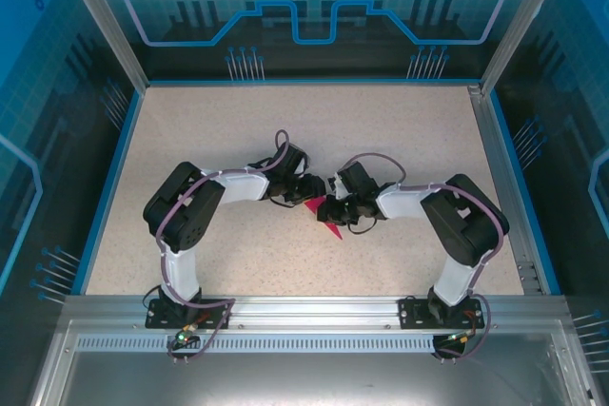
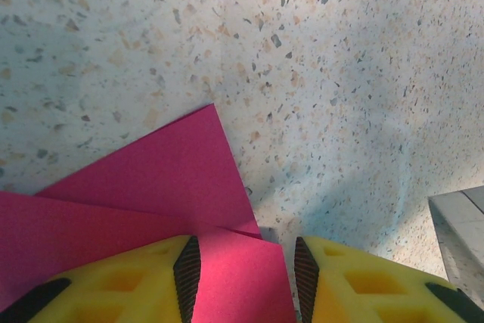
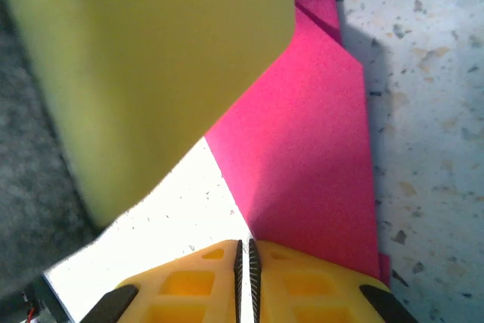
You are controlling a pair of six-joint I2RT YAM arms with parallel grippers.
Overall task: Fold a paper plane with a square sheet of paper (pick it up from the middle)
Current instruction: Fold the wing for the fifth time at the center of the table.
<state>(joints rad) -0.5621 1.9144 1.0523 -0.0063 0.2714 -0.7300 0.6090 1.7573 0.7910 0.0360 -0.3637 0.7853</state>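
Right now, one magenta paper plane (image 1: 330,226) is lying near the middle of the speckled desk (image 1: 381,130), a little toward 6 o'clock, and two arms (image 1: 190,206) are reaching in to meet over it. Seen from above, the left tool (image 1: 309,195) is bearing on the paper from 10 o'clock and the right tool (image 1: 337,208) from 2 o'clock. The two tools are nearly touching, and one pointed tip of the paper is sticking out toward 5 o'clock. In the left wrist view, the left tool (image 2: 243,253) is standing released. Its two yellow fingers (image 2: 128,285) are sitting apart, with the paper plane (image 2: 151,179) lying flat on the desk (image 2: 340,73) and showing through the gap between them. At least two pink layers are overlapping there, the upper one pushing a single corner toward 12 o'clock. In the right wrist view, the right tool (image 3: 243,247) is clenching. Its two dark pads (image 3: 237,262) are sitting almost together, leaving one thin slit. An edge of the paper plane (image 3: 310,149) is running down into that slit, so the tool is apparently pinching the paper. One blurred yellow finger (image 3: 151,73) of the left tool is looming at 10 o'clock in that view, overlapping the paper's far part.
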